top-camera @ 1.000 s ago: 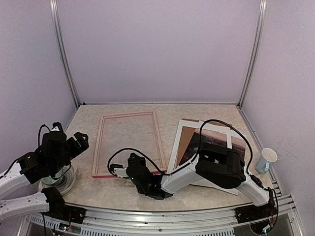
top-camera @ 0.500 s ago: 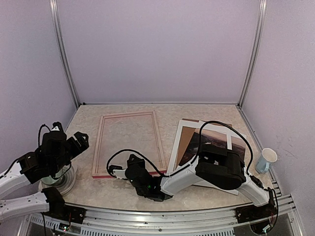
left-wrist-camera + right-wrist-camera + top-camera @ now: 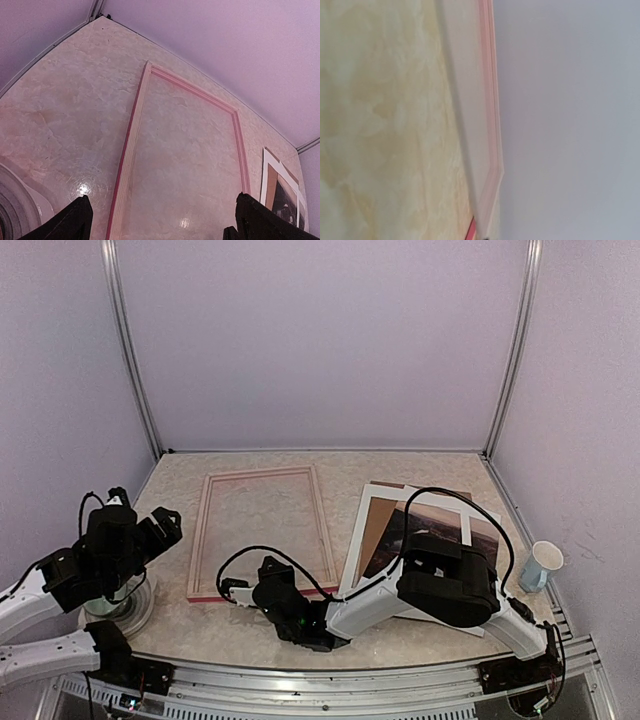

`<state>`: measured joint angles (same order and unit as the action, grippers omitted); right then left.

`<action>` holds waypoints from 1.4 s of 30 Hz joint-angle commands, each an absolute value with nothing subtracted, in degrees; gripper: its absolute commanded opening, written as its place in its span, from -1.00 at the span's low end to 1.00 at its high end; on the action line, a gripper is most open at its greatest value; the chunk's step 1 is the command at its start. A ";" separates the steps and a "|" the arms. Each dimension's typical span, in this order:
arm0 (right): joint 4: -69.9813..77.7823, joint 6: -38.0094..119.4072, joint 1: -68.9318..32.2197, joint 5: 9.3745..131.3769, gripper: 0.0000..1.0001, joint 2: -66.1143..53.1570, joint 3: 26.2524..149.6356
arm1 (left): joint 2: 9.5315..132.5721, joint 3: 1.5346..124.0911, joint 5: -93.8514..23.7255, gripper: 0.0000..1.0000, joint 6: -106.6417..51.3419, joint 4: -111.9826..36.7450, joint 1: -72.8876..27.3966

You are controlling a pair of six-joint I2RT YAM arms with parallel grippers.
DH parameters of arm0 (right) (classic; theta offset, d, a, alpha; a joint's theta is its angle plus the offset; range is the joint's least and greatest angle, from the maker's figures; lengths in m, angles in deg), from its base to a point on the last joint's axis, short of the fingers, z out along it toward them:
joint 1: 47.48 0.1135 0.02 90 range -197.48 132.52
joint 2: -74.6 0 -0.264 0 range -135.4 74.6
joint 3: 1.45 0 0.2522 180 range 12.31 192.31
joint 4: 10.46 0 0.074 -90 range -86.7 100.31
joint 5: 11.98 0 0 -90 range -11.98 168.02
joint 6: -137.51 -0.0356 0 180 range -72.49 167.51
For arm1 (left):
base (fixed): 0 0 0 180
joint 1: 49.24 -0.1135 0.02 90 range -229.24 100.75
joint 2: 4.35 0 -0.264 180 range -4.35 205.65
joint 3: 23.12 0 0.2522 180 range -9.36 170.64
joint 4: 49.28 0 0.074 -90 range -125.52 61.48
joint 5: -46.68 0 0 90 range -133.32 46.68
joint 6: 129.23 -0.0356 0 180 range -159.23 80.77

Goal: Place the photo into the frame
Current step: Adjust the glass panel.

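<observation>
The frame [image 3: 200, 540] lies flat at centre-left, pale back up, with a red edge along its near rail. My right gripper [image 3: 232, 590] is shut, rolled on its side, its tip at that near rail; no grip on the rail shows. Its wrist view has the frame [image 3: 489, 100] edge-on, running up from the jaws. The photo [image 3: 440, 512], dark reddish-brown, lies in a stack at the right, partly hidden by the right arm. My left gripper [image 3: 165, 525] hovers open left of the frame [image 3: 131, 145], fingers [image 3: 80, 220] wide apart with nothing between them.
Under the photo lies a brown backing board [image 3: 375, 525], and over the photo a white mat sheet [image 3: 352, 540]. A mug stands at the far right. A round clear dish [image 3: 125, 610] sits under the left arm. Walls close in on three sides.
My right gripper has crept slightly left along the frame's near rail. The frame and the left arm have stayed put.
</observation>
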<state>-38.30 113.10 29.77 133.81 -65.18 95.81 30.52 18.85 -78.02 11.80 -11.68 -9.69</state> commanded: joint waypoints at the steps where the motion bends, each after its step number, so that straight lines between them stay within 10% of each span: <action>1: -37.49 111.14 30.98 135.14 -0.91 -63.30 95.36 | 30.79 19.09 -77.51 0.98 11.45 -12.95 -10.31; 42: -62.35 118.14 29.86 135.43 -1.00 -64.08 95.20 | 30.01 16.92 -76.89 0.98 11.91 -13.37 -10.84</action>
